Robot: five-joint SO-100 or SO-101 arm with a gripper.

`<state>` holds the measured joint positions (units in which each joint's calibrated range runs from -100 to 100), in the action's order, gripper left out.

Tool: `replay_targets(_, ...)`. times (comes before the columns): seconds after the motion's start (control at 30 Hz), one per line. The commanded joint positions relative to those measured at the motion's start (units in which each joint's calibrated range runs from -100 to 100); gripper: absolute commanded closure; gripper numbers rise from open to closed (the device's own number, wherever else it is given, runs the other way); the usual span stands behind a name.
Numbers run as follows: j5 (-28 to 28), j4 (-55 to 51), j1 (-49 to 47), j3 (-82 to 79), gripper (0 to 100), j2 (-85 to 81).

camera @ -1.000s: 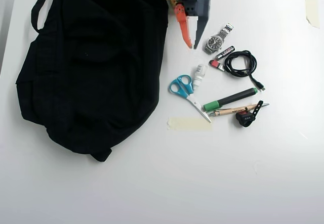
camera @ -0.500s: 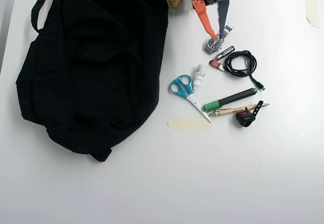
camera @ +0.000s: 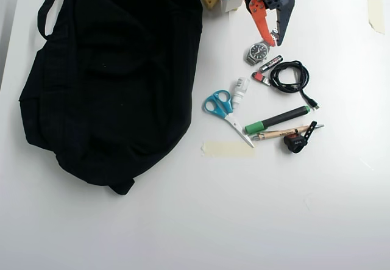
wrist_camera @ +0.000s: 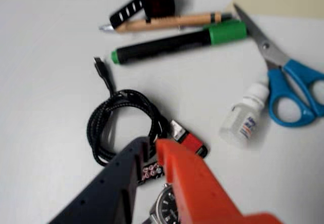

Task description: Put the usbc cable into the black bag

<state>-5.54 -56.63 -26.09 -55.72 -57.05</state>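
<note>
The usbc cable [wrist_camera: 121, 125] lies coiled on the white table [wrist_camera: 45, 42], just ahead of the empty gripper [wrist_camera: 151, 145]

Nearest in the wrist view, the jaws stand only narrowly apart with nothing between them, seemingly lined up over the coil's near edge for a grasp; they hide part of a wristwatch [wrist_camera: 164, 206] and a small red-tipped item [wrist_camera: 190, 139]. Beyond the coil the plug tail points toward the green marker [wrist_camera: 177, 43]. In the overhead view the black bag [camera: 116, 75] sits well apart, its opening hard to make out
</note>
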Motion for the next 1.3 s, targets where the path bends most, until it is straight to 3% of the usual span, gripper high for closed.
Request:
replay_targets(0.0,-0.2,-0.2,-1.8,8.0,98,8.6)
replay_targets(0.5,-0.1,3.2,-10.5,13.7,97,23.2)
replay_targets(0.83,-1.9,4.3,-12.6,12.8,74,27.4)
replay_targets(1.27,-2.2,11.4,-13.5,12.7,69,34.4)
